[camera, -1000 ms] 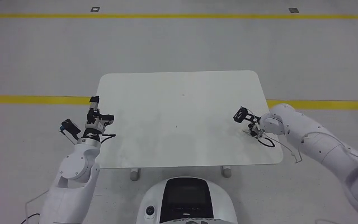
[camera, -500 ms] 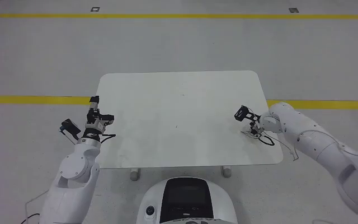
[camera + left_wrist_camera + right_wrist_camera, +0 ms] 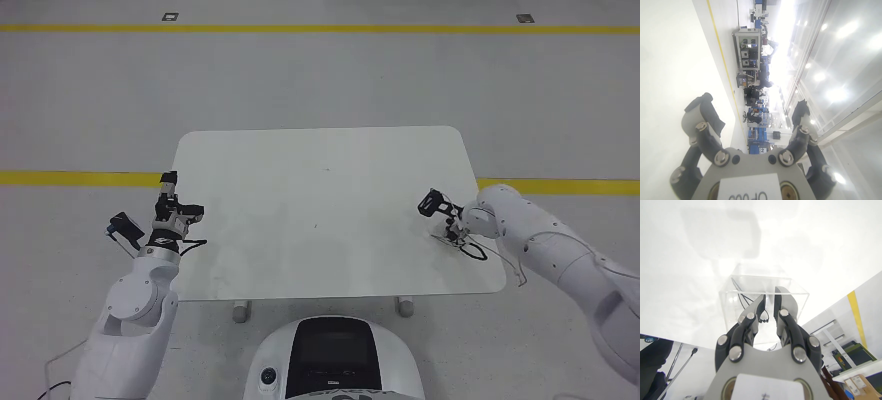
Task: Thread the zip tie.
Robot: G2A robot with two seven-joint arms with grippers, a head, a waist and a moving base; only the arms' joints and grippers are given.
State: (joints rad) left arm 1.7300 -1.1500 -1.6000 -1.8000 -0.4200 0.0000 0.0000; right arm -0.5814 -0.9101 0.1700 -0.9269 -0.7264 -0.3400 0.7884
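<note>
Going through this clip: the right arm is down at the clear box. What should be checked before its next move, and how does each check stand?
1. Right gripper reaches inside the clear box: ok.
2. Its fingers stand apart by a narrow gap: ok.
3. A zip tie sits between those fingers: cannot tell; black zip ties lie close beside one finger.
4. Left gripper is open and empty, ready to take an end: ok.
5. Left gripper is near the box for threading: not ok; it waits at the opposite edge of the table.
</note>
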